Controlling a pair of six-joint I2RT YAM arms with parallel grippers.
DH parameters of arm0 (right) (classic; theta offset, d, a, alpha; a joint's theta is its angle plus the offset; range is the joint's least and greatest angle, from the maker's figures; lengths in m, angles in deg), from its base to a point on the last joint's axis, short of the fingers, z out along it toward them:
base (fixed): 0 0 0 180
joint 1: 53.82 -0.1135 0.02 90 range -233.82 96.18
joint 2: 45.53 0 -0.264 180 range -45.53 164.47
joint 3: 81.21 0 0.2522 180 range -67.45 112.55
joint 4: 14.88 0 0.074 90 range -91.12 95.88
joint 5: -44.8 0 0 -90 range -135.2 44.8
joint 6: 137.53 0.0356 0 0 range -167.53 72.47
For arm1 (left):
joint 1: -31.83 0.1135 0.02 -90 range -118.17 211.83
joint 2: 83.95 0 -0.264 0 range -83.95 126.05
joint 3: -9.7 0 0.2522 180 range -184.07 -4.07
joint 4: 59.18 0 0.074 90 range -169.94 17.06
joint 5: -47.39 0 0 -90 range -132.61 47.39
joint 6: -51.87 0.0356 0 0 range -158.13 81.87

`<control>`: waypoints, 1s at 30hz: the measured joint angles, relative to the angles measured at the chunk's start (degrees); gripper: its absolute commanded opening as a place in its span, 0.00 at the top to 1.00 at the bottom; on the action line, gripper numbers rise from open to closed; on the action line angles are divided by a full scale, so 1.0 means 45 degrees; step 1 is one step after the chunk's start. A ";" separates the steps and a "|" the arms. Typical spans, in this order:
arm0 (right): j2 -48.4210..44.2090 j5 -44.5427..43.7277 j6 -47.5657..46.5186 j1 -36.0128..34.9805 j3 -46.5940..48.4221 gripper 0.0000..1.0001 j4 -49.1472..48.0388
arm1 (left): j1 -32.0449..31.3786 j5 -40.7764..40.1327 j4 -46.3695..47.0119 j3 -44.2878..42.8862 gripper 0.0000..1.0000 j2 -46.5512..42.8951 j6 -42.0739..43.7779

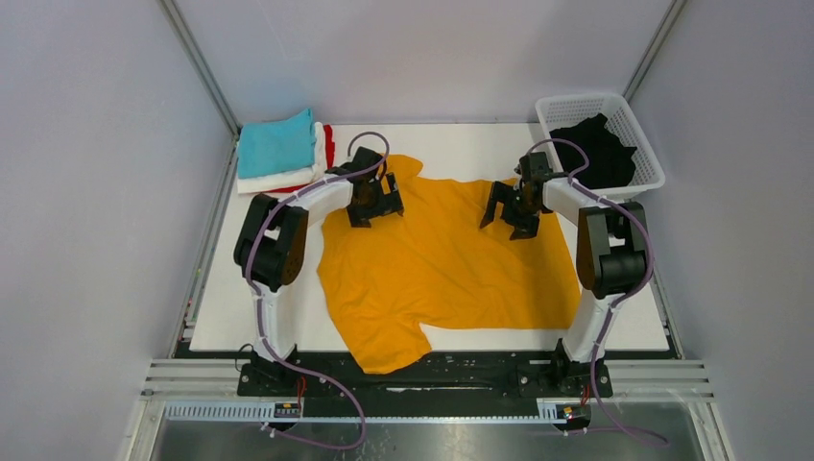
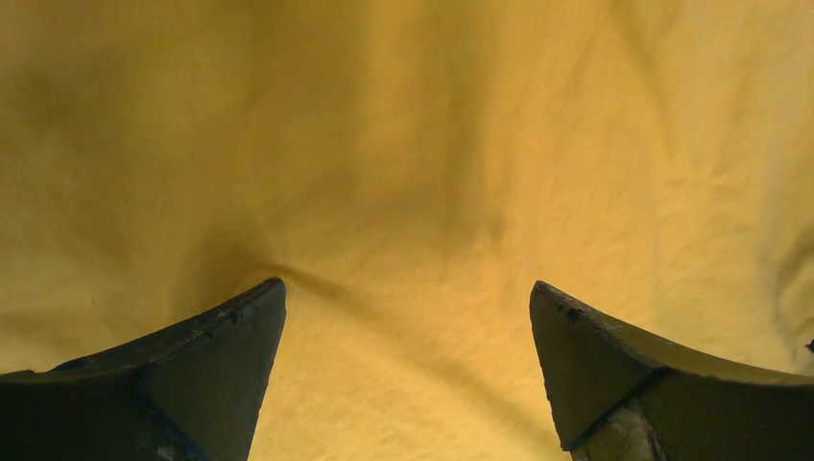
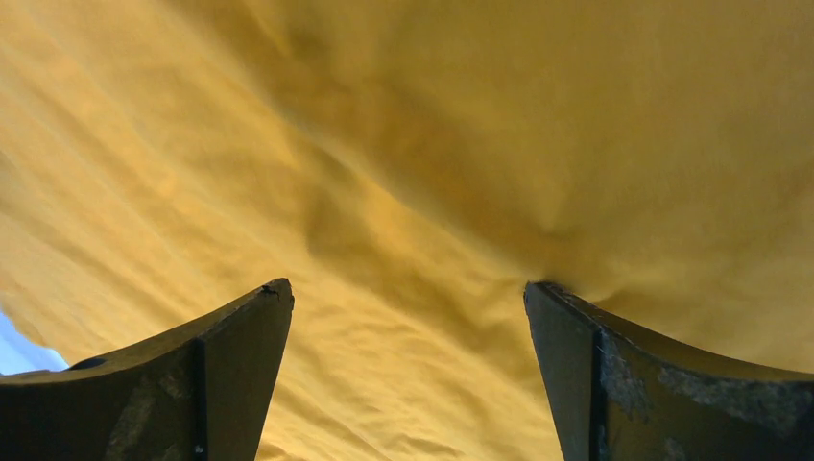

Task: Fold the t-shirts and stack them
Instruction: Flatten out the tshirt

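A mustard-orange t-shirt [image 1: 442,269] lies spread flat across the middle of the table. My left gripper [image 1: 374,204] is open over the shirt's far left part, its fingertips pressing on the cloth [image 2: 403,192]. My right gripper [image 1: 509,213] is open over the far right part, fingertips also on the cloth [image 3: 413,173]. A folded stack at the far left has a teal shirt [image 1: 276,144] on top, a white one [image 1: 278,180] under it and a red edge [image 1: 329,144] showing. A black shirt [image 1: 603,154] lies crumpled in the basket.
The white plastic lattice basket [image 1: 645,154] stands at the far right corner. Grey walls and metal frame posts enclose the table on three sides. Bare white tabletop [image 1: 230,307] shows at the near left.
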 measured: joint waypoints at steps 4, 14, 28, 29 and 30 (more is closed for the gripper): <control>0.0899 0.0185 0.0913 0.0000 0.1064 0.00 -0.0107 | 0.0627 0.0646 -0.0457 -0.1511 0.01 0.1030 -0.0287; 0.3429 0.0423 0.1948 0.0000 0.4663 0.01 -0.0039 | 0.1933 0.1428 -0.1953 -0.6042 0.01 0.3798 -0.0340; 0.0131 -0.0554 0.1273 -0.0005 0.2623 0.00 0.0087 | 0.1724 0.1311 -0.1666 -0.3060 0.01 0.0685 0.0471; -0.1486 -0.0797 0.1268 -0.0010 0.1428 0.01 -0.0151 | 0.1564 0.1190 -0.1520 -0.2025 0.01 -0.0408 0.0476; -0.3011 -0.1035 0.1307 -0.0010 0.0466 0.01 -0.0296 | 0.1311 0.0986 -0.1360 -0.0806 0.01 -0.1851 0.0466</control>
